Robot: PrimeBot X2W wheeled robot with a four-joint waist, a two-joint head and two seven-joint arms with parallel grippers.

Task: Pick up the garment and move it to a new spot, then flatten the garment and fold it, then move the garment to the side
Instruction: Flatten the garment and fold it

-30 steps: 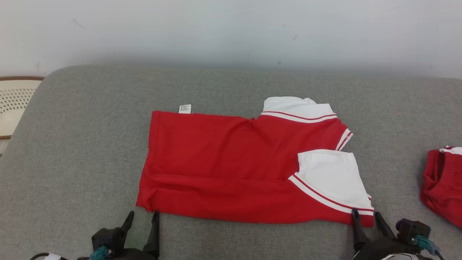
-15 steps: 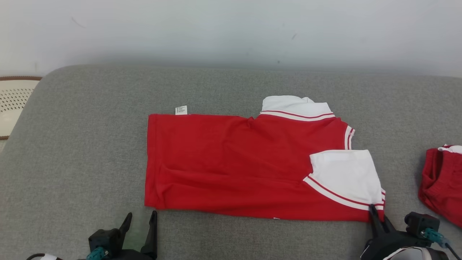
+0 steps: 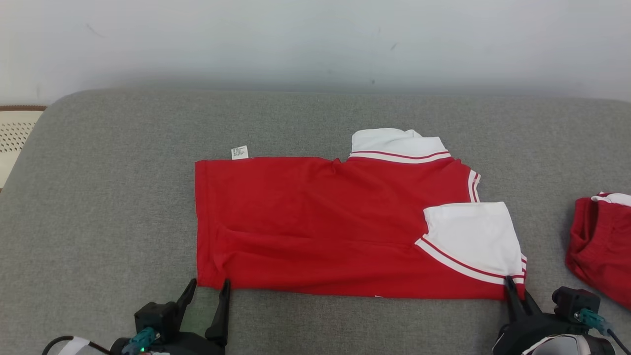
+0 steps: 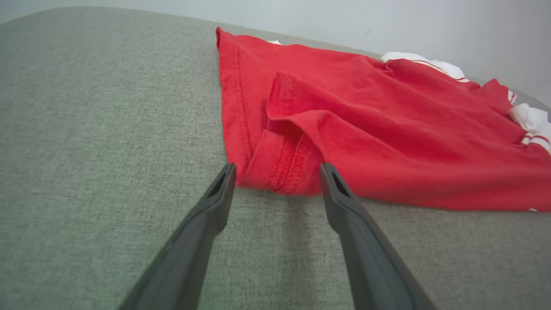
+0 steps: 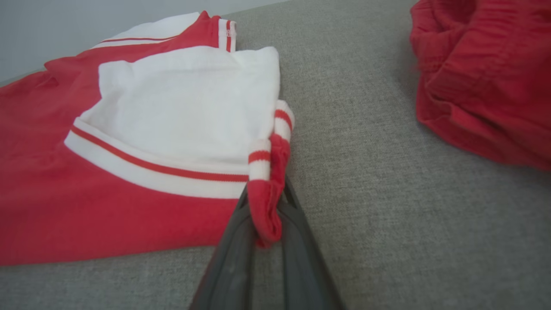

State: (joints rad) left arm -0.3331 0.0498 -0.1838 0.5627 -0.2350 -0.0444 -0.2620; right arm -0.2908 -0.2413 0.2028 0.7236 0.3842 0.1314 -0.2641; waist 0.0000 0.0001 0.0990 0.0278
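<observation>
Lying flat near the middle of the grey cushion (image 3: 98,197), the red garment (image 3: 320,222) is seen from the head view with its hem toward the left and its white sleeves toward the right. A white label (image 3: 239,152) is seen at its far left corner. The left gripper (image 3: 209,286) is set at the near left corner of the garment, jaws spread wide, one finger on either side of the hem corner. The right gripper (image 3: 512,292) is pinched narrow on the near right corner, just below the near sleeve's striped cuff. A second red garment (image 3: 599,246) is bunched at the right edge, well apart from the first. A pale wall (image 3: 315,44) is seen behind the cushion

From the left wrist view, the two dark fingers (image 4: 213,206) are shown far apart, with the doubled hem corner lying between their tips. Nothing is gripped, and whether the tips touch the cloth cannot be told

From the right wrist view, that gripper's fingers (image 5: 301,249) are shown closed on a rolled fold of red cloth and striped cuff at the garment's corner. The second red garment is seen at the upper right, apart from the gripper
</observation>
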